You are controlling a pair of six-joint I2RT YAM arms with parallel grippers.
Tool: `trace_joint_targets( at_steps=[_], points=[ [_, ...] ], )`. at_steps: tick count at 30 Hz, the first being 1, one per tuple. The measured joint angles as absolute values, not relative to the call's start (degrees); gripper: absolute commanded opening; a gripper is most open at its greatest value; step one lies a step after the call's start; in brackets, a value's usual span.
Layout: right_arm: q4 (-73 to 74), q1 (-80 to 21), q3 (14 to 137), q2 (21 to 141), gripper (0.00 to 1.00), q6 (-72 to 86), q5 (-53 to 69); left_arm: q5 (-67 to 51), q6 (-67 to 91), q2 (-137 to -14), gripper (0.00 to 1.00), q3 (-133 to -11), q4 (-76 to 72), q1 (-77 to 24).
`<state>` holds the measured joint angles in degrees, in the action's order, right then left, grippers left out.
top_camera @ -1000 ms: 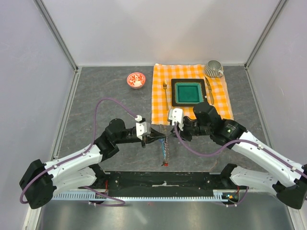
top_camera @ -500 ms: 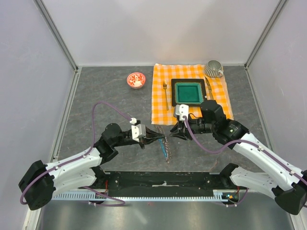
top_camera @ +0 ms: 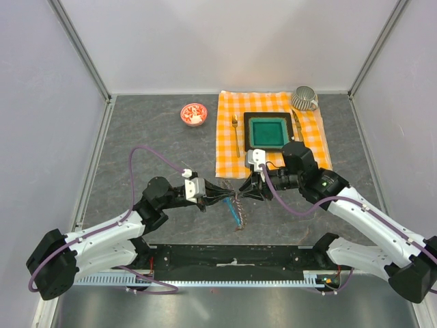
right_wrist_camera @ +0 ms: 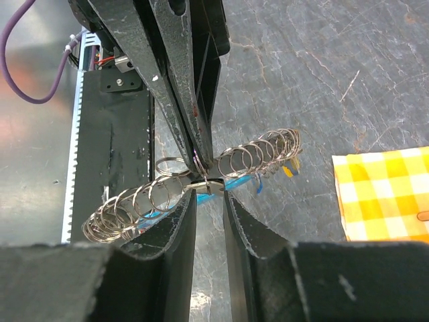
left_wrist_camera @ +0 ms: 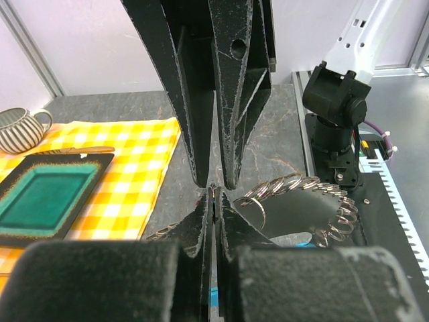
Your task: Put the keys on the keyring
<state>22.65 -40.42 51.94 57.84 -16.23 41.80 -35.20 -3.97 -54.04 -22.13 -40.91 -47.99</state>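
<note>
The keyring (right_wrist_camera: 261,151) is a long coil of small steel rings on a curved cyan piece (right_wrist_camera: 238,182), held in the air between the arms (top_camera: 237,208). My left gripper (top_camera: 231,197) (left_wrist_camera: 214,194) is shut on it, with a sliver of cyan showing between its pads. My right gripper (top_camera: 244,193) (right_wrist_camera: 209,194) faces it tip to tip, slightly open at the steel rings. Yellow (right_wrist_camera: 288,171) and blue (right_wrist_camera: 258,188) tags hang from the far rings.
An orange checked cloth (top_camera: 229,116) at the back right carries a green dish (top_camera: 267,131), a fork (top_camera: 236,133) and a knife (top_camera: 298,130). A striped cup (top_camera: 304,99) stands behind it. A red-and-white bowl (top_camera: 194,113) sits further left. The black base rail (top_camera: 232,256) runs below the keyring.
The left gripper has turned slightly with the keyring. The right gripper stayed close to the rings. The hanging coil now slants.
</note>
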Motion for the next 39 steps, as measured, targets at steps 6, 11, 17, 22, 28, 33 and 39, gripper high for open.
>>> trace_joint_targets(
  at_steps=[6, 11, 17, 22, 28, 33, 39],
  points=[
    [21.9, -40.3, 51.9, 58.0, 0.18, -16.2, 43.3, -36.1, -4.0, -54.0, 0.02, -22.1, -40.9, -48.0],
    [21.4, -40.2, 51.9, 58.2, 0.04, -16.2, 44.0, -36.4, -4.0, -54.0, 0.02, -22.1, -41.1, -48.0],
    [21.3, -40.0, 51.7, 58.2, 0.00, -16.0, 44.6, -36.5, -3.9, -54.0, 0.02, -22.1, -41.6, -48.0],
    [21.0, -39.9, 51.4, 58.5, 0.00, -16.0, 45.2, -37.2, -3.9, -54.0, 0.02, -22.1, -42.5, -48.0],
    [21.0, -39.9, 51.4, 59.9, 0.00, -16.0, 45.7, -39.5, -3.9, -54.2, 0.02, -22.1, -44.5, -48.0],
    [20.2, -39.9, 51.2, 60.1, 0.04, -15.6, 45.7, -41.0, -3.4, -54.8, 0.02, -22.1, -46.0, -48.0],
    [20.4, -39.8, 50.3, 58.1, 0.17, -15.0, 43.4, -40.4, -3.3, -54.8, 0.02, -22.1, -45.9, -48.0]
  ],
)
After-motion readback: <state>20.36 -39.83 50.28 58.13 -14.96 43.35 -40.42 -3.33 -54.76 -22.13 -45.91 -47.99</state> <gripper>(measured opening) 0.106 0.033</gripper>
